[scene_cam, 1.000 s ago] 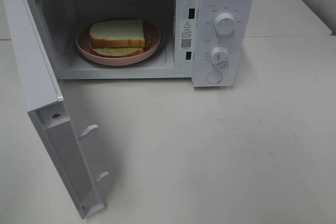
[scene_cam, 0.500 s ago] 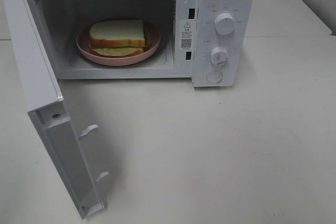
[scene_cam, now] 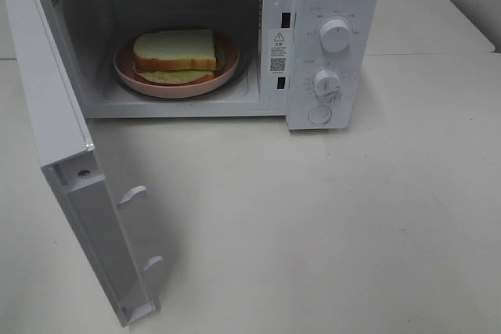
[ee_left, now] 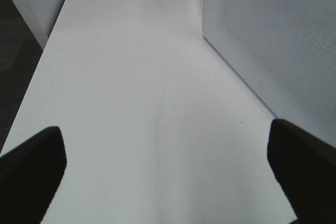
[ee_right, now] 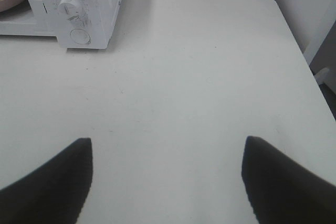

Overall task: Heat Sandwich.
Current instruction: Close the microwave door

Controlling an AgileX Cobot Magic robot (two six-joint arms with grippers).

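Two dark fingers of the left gripper are standing wide apart and gripping nothing. They are hovering over the bare table. The door is standing just beside this gripper, its outer face showing a fine dotted mesh.

The right gripper is hanging over the table too, its fingers spread and nothing between them. It is sitting well apart from the control side of the microwave. Neither gripper is showing in the high view.

Container check: the microwave is standing at the far side of the table with its door swung fully out to the left of the high view. Its cavity is holding a plate, and the plate is carrying the sandwich. The sandwich is lying inside the cavity, far from both grippers.

Sandwich: white bread slices are lying stacked, squarish, with tan crust along the edges. Pale green-yellow filling is peeking out at the front edge.

Materials: the plate is looking round, pink and smooth, with a raised rim. The microwave is looking white, boxy and smooth. Its panel is carrying two round knobs, one above the other, and a round button below them. Two hooks are jutting from the door's edge. The table is looking off-white and matte, with faint marks.
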